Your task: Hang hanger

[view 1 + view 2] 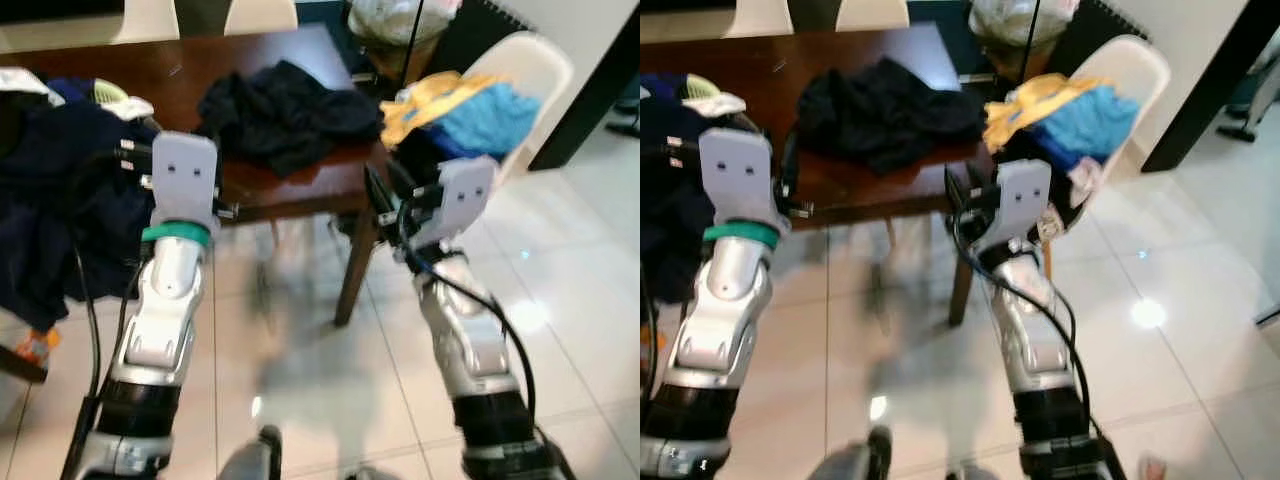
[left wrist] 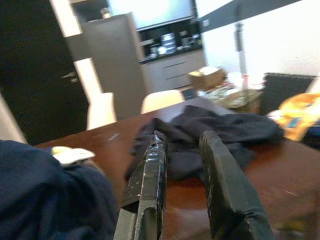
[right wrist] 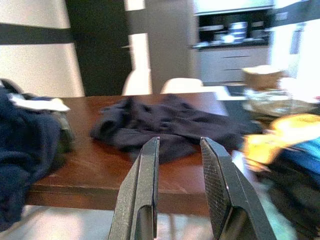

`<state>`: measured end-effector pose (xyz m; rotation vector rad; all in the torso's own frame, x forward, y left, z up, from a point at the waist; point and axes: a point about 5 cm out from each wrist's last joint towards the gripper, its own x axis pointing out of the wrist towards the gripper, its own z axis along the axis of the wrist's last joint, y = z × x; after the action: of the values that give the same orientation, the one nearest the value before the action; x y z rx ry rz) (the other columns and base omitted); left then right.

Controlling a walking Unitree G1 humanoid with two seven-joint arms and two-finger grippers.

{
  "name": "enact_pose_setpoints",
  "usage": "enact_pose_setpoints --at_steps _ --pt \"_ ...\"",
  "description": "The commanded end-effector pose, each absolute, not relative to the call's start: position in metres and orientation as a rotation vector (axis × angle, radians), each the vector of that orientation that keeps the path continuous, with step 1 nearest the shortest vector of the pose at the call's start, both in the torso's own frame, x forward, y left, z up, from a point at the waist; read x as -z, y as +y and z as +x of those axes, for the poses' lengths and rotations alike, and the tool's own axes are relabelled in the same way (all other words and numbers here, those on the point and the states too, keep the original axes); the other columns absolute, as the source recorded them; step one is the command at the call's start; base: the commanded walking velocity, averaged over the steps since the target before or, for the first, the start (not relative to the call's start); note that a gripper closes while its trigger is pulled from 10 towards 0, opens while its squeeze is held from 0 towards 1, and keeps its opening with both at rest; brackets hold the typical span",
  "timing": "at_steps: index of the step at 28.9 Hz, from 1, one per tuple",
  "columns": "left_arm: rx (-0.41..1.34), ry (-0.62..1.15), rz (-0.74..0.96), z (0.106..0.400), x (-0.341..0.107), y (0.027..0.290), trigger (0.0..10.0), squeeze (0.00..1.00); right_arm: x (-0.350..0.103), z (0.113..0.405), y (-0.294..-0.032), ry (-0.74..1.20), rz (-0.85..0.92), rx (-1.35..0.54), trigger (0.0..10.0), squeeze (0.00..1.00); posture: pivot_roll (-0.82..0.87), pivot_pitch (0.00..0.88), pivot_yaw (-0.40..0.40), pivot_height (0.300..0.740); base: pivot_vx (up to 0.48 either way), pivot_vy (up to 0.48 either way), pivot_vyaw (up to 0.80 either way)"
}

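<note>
Although the task calls for hanging a hanger, no hanger can be made out at this moment, and its location cannot be told. The left hand [image 2: 182,195] is raised at the near edge of the dark wooden tabletop [image 1: 300,190], its fingers parted and gripping nothing. The right hand [image 3: 180,192] is raised near the tabletop's corner, likewise released and empty. On the tabletop lies a crumpled black garment [image 1: 285,115]; a dark blue pile of clothes [image 1: 60,200] hangs over the near edge at the left. A white chair [image 1: 530,75] beside the tabletop carries yellow and blue cloth [image 1: 470,110]. Judgement: the task stands at its start. Remaining steps: locate the hanger, grasp it, carry it to a rail or hook, and hang it. No rail is visible.
</note>
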<state>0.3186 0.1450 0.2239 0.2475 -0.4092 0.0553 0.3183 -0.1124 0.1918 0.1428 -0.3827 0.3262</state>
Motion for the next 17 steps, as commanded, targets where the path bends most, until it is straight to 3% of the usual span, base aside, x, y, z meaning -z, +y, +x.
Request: enact_pose_setpoints --at_steps 1,11,17 --pt "-0.063 -0.391 0.261 0.320 -0.219 0.148 10.0 0.00 -0.188 0.318 -0.111 -0.370 0.144 -0.327 10.0 0.00 0.04 0.000 0.015 0.740 -0.262 0.000 0.00" --pt "-0.032 -0.249 0.273 0.324 -0.198 0.143 10.0 0.00 -0.180 0.321 -0.111 -0.337 0.096 -0.327 10.0 0.00 0.04 0.000 0.014 0.740 0.000 0.000 0.00" --pt "-0.009 -0.222 0.295 0.322 -0.192 0.137 10.0 0.00 -0.177 0.322 -0.115 -0.328 0.103 -0.313 10.0 0.00 0.04 0.000 0.013 0.740 0.000 0.000 0.69"
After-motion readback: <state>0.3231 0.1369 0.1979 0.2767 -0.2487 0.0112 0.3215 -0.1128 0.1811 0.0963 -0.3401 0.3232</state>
